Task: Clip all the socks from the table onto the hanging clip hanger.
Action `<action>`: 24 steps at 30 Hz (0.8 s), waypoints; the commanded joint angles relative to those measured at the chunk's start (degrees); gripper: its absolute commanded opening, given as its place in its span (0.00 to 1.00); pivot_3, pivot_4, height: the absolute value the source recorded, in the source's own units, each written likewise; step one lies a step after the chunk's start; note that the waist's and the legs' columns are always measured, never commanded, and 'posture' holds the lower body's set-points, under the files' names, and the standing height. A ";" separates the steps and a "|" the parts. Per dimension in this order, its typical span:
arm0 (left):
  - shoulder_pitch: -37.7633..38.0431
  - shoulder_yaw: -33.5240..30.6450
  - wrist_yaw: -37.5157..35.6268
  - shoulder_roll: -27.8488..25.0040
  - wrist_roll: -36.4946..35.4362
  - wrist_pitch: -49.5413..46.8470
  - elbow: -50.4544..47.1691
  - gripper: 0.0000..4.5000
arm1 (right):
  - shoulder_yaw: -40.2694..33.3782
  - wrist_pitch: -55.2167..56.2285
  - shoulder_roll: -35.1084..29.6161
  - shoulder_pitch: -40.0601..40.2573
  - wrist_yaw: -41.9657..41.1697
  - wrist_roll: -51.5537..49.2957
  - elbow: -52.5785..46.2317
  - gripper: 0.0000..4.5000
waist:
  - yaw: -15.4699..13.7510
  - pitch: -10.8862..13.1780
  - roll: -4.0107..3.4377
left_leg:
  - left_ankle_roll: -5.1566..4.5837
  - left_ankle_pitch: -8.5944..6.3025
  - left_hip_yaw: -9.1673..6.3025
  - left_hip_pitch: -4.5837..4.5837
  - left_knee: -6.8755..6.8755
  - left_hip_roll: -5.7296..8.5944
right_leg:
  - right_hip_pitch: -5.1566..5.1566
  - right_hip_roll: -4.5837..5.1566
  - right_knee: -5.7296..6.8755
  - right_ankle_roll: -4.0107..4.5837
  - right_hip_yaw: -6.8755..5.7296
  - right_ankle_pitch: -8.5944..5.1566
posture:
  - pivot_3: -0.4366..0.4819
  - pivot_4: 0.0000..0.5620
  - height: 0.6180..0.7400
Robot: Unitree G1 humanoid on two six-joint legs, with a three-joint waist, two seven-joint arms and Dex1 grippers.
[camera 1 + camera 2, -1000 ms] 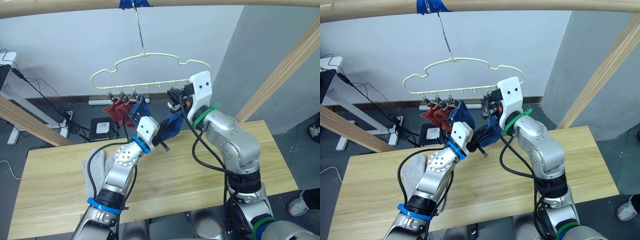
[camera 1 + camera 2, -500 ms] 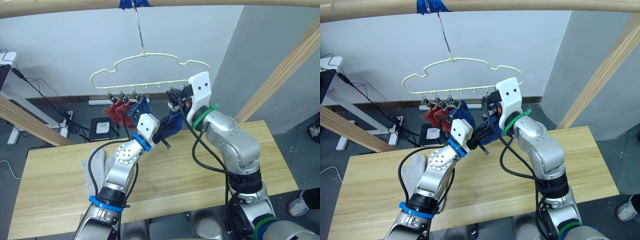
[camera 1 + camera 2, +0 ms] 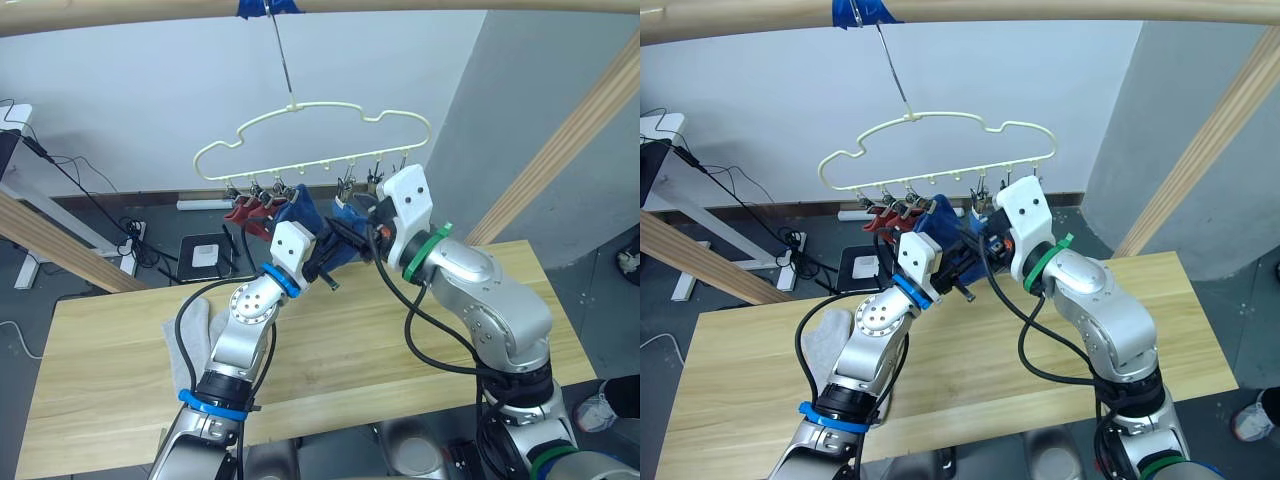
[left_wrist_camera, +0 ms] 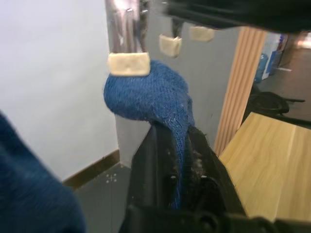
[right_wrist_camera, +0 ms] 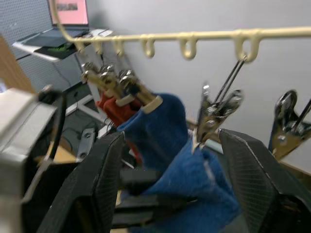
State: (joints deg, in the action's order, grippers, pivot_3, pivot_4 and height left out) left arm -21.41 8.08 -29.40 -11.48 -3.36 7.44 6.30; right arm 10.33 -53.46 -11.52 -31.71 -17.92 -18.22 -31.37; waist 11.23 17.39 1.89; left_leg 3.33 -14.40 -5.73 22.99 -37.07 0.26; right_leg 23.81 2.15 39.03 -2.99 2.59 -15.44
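The pale-yellow clip hanger [image 3: 312, 138] hangs by its hook from the pole. Two rust-red socks [image 3: 246, 211] and a blue sock [image 3: 299, 211] hang from its left clips. A second blue sock [image 4: 146, 94] hangs from a clip [image 5: 214, 114] further along. My left gripper [image 4: 174, 133] is shut on its lower end just under the bar. My right gripper [image 5: 172, 138] stands open, its fingers [image 5: 92, 194] wide on either side of that clip and off it. A light grey sock [image 3: 190, 332] lies on the table [image 3: 400, 340] at the left.
A thick wooden pole [image 3: 450, 5] runs across the top, with slanted wooden beams at the right [image 3: 580, 130] and left [image 3: 60, 250]. Two empty clips [image 5: 289, 121] hang at the bar's right end. Cables and a desk stand on the floor behind the table.
My right gripper has opened and let go of the clip, which now bites the second blue sock. The hanger has swung to the right, and my right arm has followed it.
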 commanded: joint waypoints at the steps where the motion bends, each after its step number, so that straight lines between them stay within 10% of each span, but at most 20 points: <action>1: 0.29 -0.15 -1.11 -0.52 -1.30 -0.99 -3.05 0.35 | 0.42 -0.60 -2.28 1.45 -1.76 -1.60 -6.42 0.71 | -0.01 0.00 0.00 | 0.00 0.00 0.00 0.00 -0.01 0.00 | -0.01 -0.01 0.00 0.00 0.00 0.00 | 0.14 0.47 1.00; 4: 1.39 -0.65 -3.09 -1.75 -3.12 -1.66 -5.33 0.54 | 0.40 -1.06 -4.03 3.23 -2.11 -2.38 -9.23 0.71 | 0.04 0.00 0.00 | -0.01 0.00 0.00 -0.01 0.00 0.00 | -0.03 -0.01 -0.02 0.00 0.00 0.00 | 0.14 0.47 1.00; 24: 3.46 -7.61 -14.81 -16.88 -15.75 -16.17 -19.03 0.55 | 0.60 4.54 0.23 4.01 8.31 7.73 -4.03 0.59 | -0.03 0.00 0.00 | -0.01 0.01 -0.03 -0.03 0.01 -0.02 | -0.03 -0.02 -0.03 0.00 0.00 0.00 | 0.16 0.46 1.00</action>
State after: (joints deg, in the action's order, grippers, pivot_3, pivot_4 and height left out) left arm -17.27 1.60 -44.11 -28.00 -17.94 -8.62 -10.29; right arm 11.37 -50.44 -11.91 -26.66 -10.49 -11.25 -34.26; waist 11.19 17.39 1.89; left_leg 3.33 -14.39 -5.75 22.96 -37.05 0.23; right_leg 23.78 2.14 39.01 -2.99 2.59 -15.44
